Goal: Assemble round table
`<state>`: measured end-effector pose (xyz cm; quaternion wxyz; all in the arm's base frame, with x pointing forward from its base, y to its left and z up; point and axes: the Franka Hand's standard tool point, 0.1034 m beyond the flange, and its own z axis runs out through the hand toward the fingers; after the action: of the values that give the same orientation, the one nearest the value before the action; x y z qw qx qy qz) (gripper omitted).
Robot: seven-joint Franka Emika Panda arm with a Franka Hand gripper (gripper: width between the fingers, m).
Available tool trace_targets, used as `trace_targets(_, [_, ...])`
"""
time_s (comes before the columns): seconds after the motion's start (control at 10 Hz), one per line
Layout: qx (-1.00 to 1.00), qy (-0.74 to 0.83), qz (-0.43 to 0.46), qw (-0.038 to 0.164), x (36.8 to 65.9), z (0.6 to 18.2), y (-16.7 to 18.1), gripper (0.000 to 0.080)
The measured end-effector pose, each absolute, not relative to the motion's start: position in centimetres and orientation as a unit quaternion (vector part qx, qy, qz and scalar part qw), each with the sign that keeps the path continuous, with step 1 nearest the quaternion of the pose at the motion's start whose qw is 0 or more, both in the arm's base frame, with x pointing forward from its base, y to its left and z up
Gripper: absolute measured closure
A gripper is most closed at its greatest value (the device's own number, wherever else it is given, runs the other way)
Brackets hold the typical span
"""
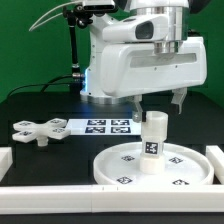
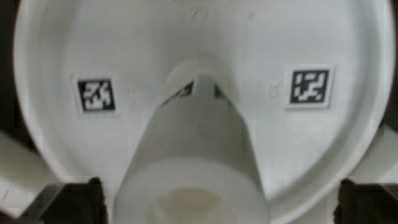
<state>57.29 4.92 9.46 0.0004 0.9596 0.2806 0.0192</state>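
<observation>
Exterior view, entries running from the frame's left edge to its right.

1. Border rail (image 1: 5, 158): white and straight, lying along the lower left edge. A second rail (image 1: 60, 192) is running across the bottom of the frame.
2. Cross piece (image 1: 33, 130): four-armed and tagged, standing on its short stem on the black table (image 1: 40, 100) at middle left, loose and well apart from the disc.
3. Marker board (image 1: 105, 126): lying flat at centre frame, just beside the cross piece. Whether the two are touching cannot be told.
4. Disc (image 1: 115, 170): large, rimmed and tagged, lying flat at lower centre-right.
5. Post (image 1: 152, 140): short and tagged, standing upright on the disc near its middle.
6. Third rail (image 1: 215, 158): lying at the lower right edge, just beside the disc's rim.

Gripper (image 1: 158, 104): hanging directly over the post with its fingers (image 1: 180, 99) spread wide apart, holding nothing. The tips are sitting about level with the post's top. In the wrist view a finger is showing on either side of the post, with a clear gap on both sides.

Arm (image 1: 140, 60): a bulky white body filling the upper right of the frame, with the wrist pointing straight down at the disc.
</observation>
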Motion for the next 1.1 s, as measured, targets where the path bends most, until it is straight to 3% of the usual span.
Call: trace_targets(1.1, [0.954,0.298,0.026,0.002,57.8,8.5,3.6,0.015])
